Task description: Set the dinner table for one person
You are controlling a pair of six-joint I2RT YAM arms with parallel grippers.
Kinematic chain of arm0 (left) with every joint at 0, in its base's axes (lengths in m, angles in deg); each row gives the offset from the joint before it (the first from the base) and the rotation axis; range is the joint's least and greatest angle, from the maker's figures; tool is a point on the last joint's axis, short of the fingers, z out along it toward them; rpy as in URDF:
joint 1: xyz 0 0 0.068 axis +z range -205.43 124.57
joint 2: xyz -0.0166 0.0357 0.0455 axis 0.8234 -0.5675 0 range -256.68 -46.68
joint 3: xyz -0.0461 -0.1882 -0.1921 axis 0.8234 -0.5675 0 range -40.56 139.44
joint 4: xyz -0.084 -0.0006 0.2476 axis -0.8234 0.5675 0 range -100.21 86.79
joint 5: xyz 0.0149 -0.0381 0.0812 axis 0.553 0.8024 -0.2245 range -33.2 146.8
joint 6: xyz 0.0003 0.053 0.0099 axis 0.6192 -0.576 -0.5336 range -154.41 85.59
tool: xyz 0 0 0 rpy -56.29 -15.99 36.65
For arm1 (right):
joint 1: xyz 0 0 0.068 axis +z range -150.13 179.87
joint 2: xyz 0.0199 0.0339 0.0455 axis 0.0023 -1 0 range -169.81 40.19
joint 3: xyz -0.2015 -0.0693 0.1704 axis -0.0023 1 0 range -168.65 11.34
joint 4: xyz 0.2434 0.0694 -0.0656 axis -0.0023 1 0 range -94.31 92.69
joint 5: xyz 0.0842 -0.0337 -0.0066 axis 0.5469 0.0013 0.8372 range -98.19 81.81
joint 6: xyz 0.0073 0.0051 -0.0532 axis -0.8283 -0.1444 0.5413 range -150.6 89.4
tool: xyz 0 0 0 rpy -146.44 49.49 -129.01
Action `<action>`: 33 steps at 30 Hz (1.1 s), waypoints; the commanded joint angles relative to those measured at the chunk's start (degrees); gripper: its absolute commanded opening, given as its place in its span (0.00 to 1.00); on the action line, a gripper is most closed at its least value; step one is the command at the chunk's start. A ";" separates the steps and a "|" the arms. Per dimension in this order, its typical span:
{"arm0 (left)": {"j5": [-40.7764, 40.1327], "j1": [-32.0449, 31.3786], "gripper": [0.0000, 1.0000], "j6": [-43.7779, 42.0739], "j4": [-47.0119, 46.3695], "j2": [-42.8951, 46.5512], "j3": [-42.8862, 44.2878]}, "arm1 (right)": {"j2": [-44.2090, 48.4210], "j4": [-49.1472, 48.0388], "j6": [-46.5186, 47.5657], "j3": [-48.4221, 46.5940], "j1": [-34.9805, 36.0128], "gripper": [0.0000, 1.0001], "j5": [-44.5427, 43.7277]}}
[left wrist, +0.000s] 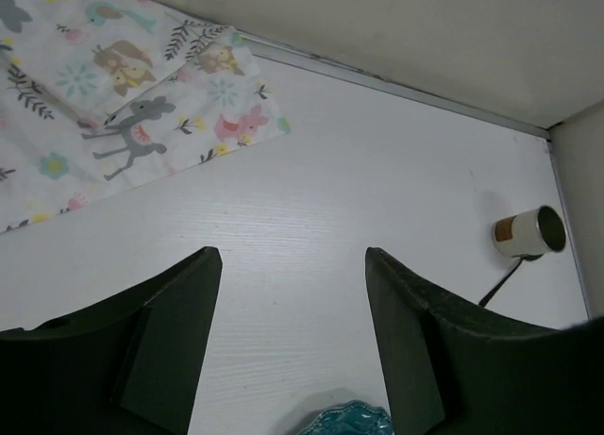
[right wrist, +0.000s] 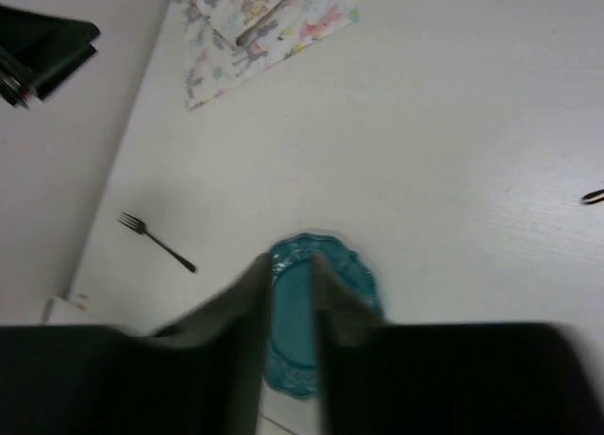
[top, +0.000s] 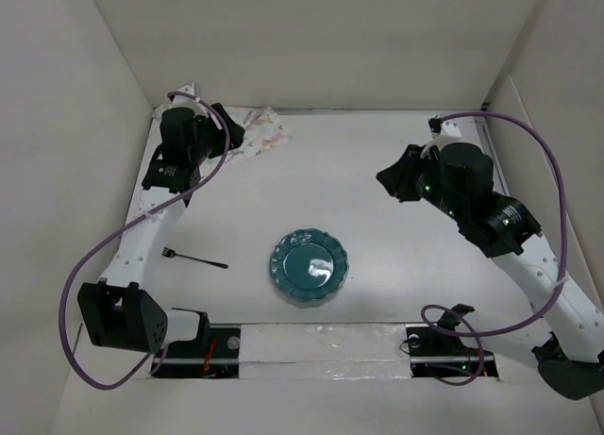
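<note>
The dinner table (top: 368,152) is a white top walled by white panels. A teal scalloped plate (top: 310,267) lies near its front middle, with a dark fork (top: 195,259) to the left of it. My left gripper (top: 226,135) hovers at the back left beside the animal-patterned placemat (top: 267,133). In its wrist view it (left wrist: 293,256) stands open and empty over bare table, the placemat (left wrist: 113,105) ahead to the left. My right gripper (top: 392,182) hangs at mid right. Its blurred fingers (right wrist: 291,260) stand apart with nothing between them, and the plate (right wrist: 294,312) shows through the gap.
A small cup (left wrist: 528,232) stands upright near the far right corner, with a thin dark thing (left wrist: 500,282) below it. A dark tip (right wrist: 593,197) pokes in at the right wrist view's right edge. Purple cables loop round both arms.
</note>
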 commanded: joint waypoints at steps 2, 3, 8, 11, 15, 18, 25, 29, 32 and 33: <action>-6.20 0.32 0.59 0.55 2.10 -1.82 3.74 | 0.19 -2.70 0.69 0.62 -2.58 0.00 1.40; -7.69 0.32 0.49 0.99 2.89 -4.27 4.44 | 0.19 -2.43 1.04 0.71 -2.59 0.00 1.84; -10.46 7.21 0.00 6.32 8.87 -16.02 11.10 | 2.73 -2.70 1.39 5.43 -4.17 0.00 3.86; -8.68 10.23 0.09 7.84 8.44 -18.43 12.35 | 3.35 -2.43 1.83 6.33 -4.79 0.00 4.74; -7.17 15.69 0.33 9.17 10.80 -27.55 17.35 | 4.84 -4.44 1.04 10.36 -4.79 0.00 8.15; -14.17 16.23 0.39 7.94 14.32 -33.63 22.37 | 5.37 -5.85 0.60 12.04 -4.79 0.00 9.57; -19.82 16.23 0.47 6.44 21.69 -47.26 31.95 | 1.69 -5.77 2.09 10.56 -4.79 0.42 10.98; -20.62 15.62 0.47 5.92 23.64 -52.71 34.77 | -0.51 -5.95 3.24 8.80 -4.79 0.47 11.60; -22.28 14.04 0.46 4.77 24.34 -54.82 34.94 | -1.83 -6.30 3.59 8.01 -4.79 0.48 11.60; -23.07 13.42 0.45 4.60 24.43 -55.26 34.77 | -2.01 -6.47 3.68 7.92 -4.79 0.48 11.60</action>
